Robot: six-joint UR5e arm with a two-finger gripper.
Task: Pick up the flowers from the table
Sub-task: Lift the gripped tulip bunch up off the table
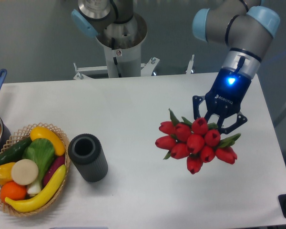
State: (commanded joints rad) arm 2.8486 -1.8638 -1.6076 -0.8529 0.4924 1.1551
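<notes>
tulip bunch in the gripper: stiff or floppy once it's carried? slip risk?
Probably fairly stiff: the flowers stay bunched in a tight cluster below the gripper rather than drooping apart. Likely light, since two fingers hold the whole bunch clear of the table. Slip is possible: the grip sits on thin stems, mostly hidden behind the blooms.
</notes>
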